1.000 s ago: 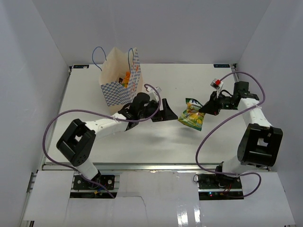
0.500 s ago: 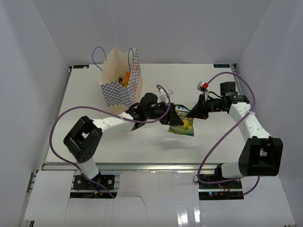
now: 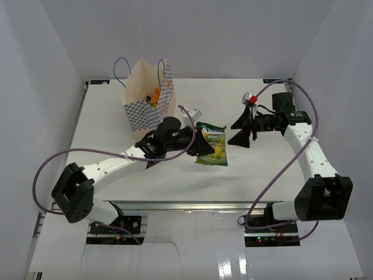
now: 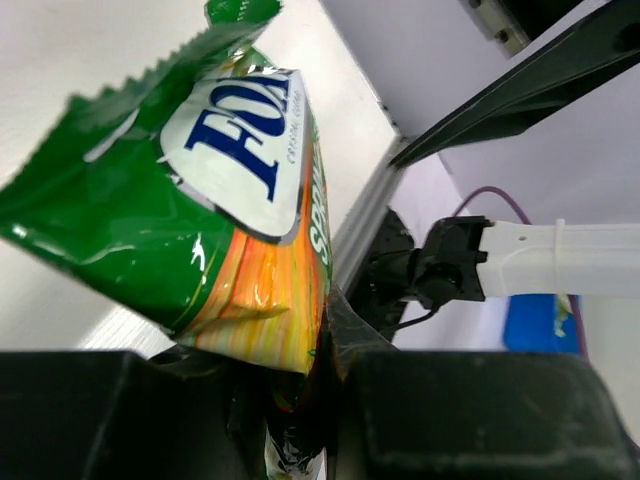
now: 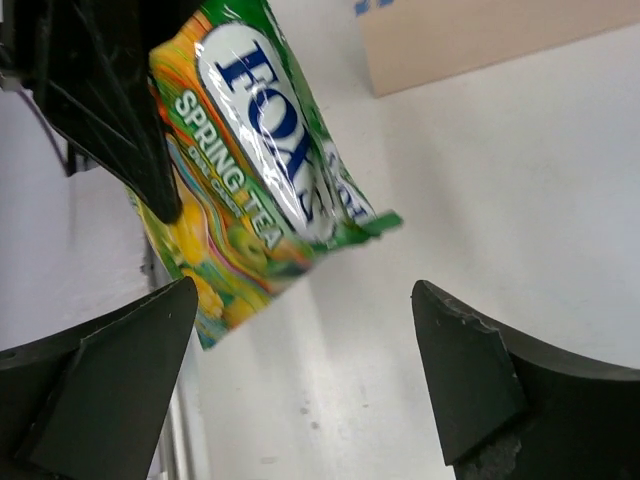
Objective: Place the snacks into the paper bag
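**Left arm holds a green-yellow pouch over the middle of the table; paper bag stands near the far left corner**

Seen from above, a white table (image 3: 262, 175) is walled in by pale panels. The paper bag (image 3: 148, 96) stands upright near the far left corner, a little in from both edges. It is tan with a blue-white checkered band and thin blue cord handles. Its mouth is open, and orange and yellow packets (image 3: 155, 95) show inside it – how many cannot be told.

The left gripper (image 3: 198, 146) reaches from the near left toward the table's centre. Its jaws are closed on the left edge of the green-yellow pouch (image 3: 213, 146). The pouch is over the middle of the table, to the right of the bag and well apart from it. It is held clear of the tabletop.

In the left wrist view the pouch (image 4: 230, 200) rises out of the left gripper (image 4: 300, 400), its crumpled lower edge pinched between the dark fingers.

The right gripper (image 3: 240, 127) sits just right of the pouch, toward the far right part of the table, with its jaws spread wide and nothing between them. In the right wrist view the two tips of the right gripper (image 5: 300, 370) stand far apart at the bottom of the frame. The pouch (image 5: 250, 160) hangs beyond them, not touching either – printed "FOX'S" and "SPRING TEA". One dark finger of the left gripper (image 5: 110, 90) shows at the pouch's left edge.
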